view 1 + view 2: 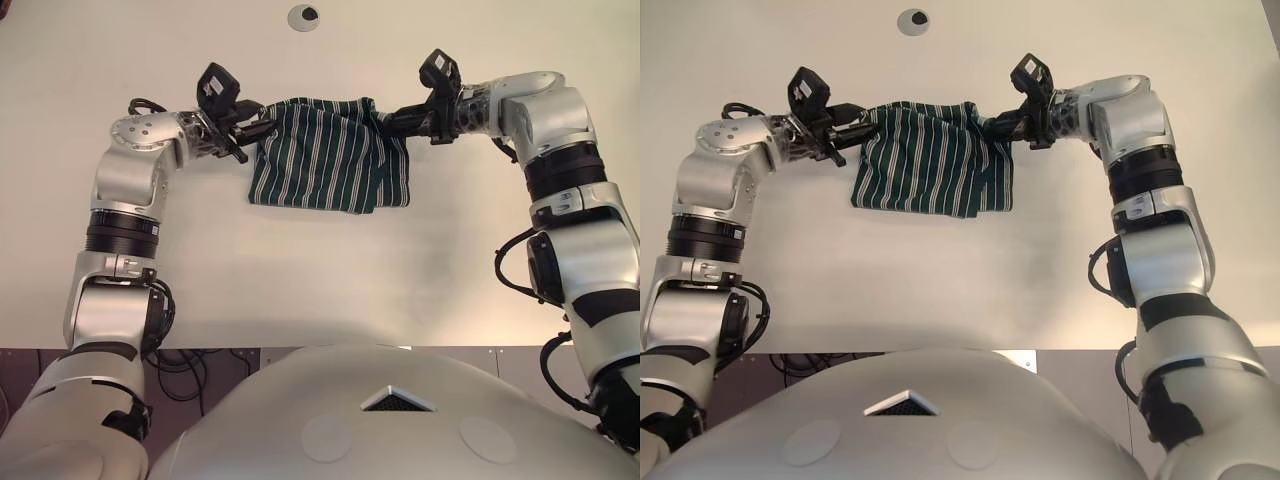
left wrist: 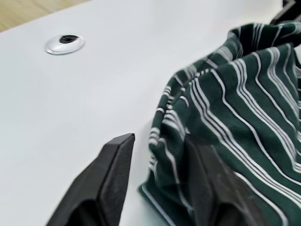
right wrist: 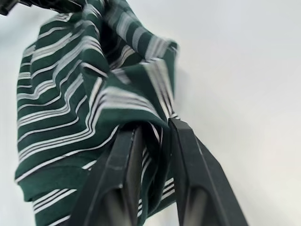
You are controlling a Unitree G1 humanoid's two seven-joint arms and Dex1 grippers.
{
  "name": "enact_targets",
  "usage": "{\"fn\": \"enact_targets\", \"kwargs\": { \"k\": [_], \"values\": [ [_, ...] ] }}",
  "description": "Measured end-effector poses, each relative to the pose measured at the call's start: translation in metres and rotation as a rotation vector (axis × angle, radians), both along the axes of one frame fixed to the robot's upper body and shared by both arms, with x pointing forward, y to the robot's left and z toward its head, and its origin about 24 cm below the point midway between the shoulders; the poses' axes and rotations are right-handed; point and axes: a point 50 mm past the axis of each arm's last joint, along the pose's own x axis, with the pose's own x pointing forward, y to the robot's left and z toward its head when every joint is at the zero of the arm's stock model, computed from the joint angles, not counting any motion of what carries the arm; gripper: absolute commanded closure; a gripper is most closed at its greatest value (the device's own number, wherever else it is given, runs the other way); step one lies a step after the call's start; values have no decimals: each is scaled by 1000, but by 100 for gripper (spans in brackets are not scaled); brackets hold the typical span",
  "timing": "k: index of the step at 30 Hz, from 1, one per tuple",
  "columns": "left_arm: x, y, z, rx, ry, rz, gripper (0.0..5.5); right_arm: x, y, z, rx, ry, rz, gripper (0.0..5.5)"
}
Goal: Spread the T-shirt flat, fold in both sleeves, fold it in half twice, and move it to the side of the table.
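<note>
A dark green T-shirt [image 1: 325, 155] with white stripes lies folded into a rough square at the far middle of the white table [image 1: 300, 280]. My left gripper [image 1: 258, 130] is at its top left corner. In the left wrist view its fingers [image 2: 113, 174] stand apart and the left gripper [image 2: 160, 141] is open, with the bunched T-shirt [image 2: 235, 94] edge against one finger and bare table beside the other. My right gripper [image 1: 390, 120] is at the top right corner. In the right wrist view the right gripper [image 3: 153, 127] is shut on a fold of the T-shirt [image 3: 61, 94].
A round cable grommet [image 1: 303, 17] sits in the tabletop beyond the shirt. The table's near edge [image 1: 300, 347] runs across in front of me. Bare tabletop stretches to both sides of the shirt and toward me.
</note>
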Motion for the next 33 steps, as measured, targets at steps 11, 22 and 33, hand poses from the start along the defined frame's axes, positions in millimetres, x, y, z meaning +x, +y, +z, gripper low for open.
{"fn": "enact_targets", "kwargs": {
  "k": [11, 22, 33],
  "values": [
    [-5, 3, 39, -195, -135, 177, 362, 4, -1, 82, 119, -430, 34, 457],
    [-26, 19, 47, -414, -253, 510, 362, -46, 79, -29, 13, -289, 217, 457],
    [-47, 33, 10, -380, -217, 694, 362, 3, 46, -48, -206, -370, -305, 457]
  ]
}}
